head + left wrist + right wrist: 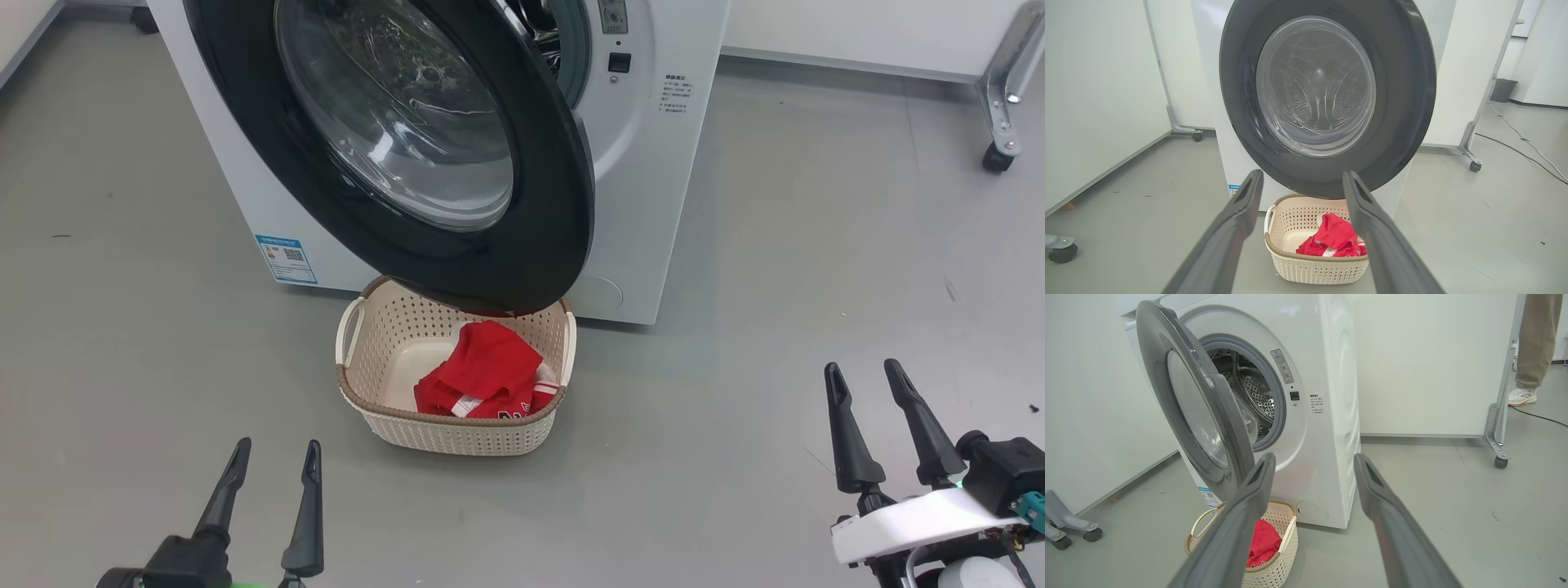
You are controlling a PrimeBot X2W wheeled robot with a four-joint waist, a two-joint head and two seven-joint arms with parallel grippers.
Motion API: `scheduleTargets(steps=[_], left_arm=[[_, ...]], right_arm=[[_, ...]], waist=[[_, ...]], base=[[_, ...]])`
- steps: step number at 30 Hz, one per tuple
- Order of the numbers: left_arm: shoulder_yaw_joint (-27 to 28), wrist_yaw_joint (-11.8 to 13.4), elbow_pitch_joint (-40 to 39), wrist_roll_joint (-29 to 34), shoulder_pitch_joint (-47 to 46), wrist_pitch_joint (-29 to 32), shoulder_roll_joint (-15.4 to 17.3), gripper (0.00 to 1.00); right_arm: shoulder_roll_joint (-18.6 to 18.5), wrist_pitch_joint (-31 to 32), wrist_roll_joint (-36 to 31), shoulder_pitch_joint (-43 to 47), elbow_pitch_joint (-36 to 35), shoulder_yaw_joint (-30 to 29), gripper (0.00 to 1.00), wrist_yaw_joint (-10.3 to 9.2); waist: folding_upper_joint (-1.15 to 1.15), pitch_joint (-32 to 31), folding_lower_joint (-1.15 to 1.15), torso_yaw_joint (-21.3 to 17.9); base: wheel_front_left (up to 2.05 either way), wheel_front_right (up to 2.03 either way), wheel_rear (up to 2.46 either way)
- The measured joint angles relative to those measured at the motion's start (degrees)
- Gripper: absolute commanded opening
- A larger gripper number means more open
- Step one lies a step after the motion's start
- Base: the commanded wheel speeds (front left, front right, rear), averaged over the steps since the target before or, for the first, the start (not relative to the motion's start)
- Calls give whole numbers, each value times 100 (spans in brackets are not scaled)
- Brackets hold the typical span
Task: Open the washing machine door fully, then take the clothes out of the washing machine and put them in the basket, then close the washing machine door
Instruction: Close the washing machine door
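Left pincer (277, 445) and right pincer (861, 367) gape empty; door (543, 204) hides far rim of basket (457, 437).

Grey floor (816, 245) — faintly scuffed. White partition (1412, 363) on a castor foot (1500, 461); beyond it, a person's trouser leg (1535, 335) and pale shoe (1521, 397). Cable (1523, 141) lies along the floor.

I'm looking at a test lab, not a home laundry: the washing machine (1331, 416) stands free on a smooth grey floor (775, 286), fenced by plain white partition panels (1412, 363) on metal feet with castors (1500, 462). A cable (1523, 141) trails across the floor's right side, and a person's leg (1535, 335) shows past one panel's edge.
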Motion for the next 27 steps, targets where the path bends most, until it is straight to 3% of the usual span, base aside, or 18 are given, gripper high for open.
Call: scheduleTargets(steps=[17, 18, 19, 20, 27], left_arm=[[58, 0, -85, 194, 151, 0, -142, 100], [58, 0, -85, 194, 159, 0, -146, 100], [57, -1, -91, 196, 159, 0, -149, 100], [56, -1, -97, 203, 159, 0, -154, 100], [10, -10, -107, 302, 160, 0, -185, 100]], right_arm=[[10, 0, -35, 1, -5, 0, 100, 0], [10, 0, -35, 1, -7, 1, 55, 0], [9, 0, -35, 2, -11, 5, 31, 0], [5, 0, -36, 7, -22, 10, 0, 0], [-68, 0, -101, 15, -149, 119, 0, 0]], waist=[[0, 14, 0, -14], [0, 17, 0, -14], [0, 24, 0, -15], [0, 35, 0, -14], [0, 89, 0, 6]], base=[[0, 0, 0], [0, 0, 0], [0, 0, 0], [0, 0, 0], [0, 0, 0]])
